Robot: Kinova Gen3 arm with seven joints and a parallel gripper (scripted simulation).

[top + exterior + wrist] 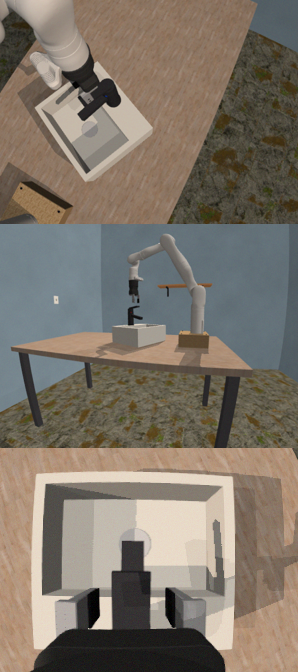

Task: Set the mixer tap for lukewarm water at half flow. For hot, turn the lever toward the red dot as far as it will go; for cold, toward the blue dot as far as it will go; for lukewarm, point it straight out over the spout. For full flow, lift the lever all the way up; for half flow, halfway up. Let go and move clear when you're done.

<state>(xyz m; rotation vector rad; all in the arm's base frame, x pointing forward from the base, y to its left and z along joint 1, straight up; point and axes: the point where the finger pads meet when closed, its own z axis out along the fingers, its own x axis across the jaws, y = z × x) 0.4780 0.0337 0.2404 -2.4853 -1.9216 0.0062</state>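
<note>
A black mixer tap (131, 316) stands on the rim of a white sink basin (93, 122). In the top view its round body (111, 93) carries a blue dot (106, 96), and its lever and spout (88, 109) reach out over the basin. A red dot (131, 310) shows on the body in the exterior view. The lever (134, 307) lies in line above the spout (137, 317). My gripper (135, 300) is open and empty, a short way above the lever, not touching it. In the wrist view my fingers stand either side of the lever (133, 585).
The basin has a round drain (89, 129) under the spout. The arm's wooden base block (193, 339) stands beside the sink. A wall shelf (184, 285) hangs behind the arm.
</note>
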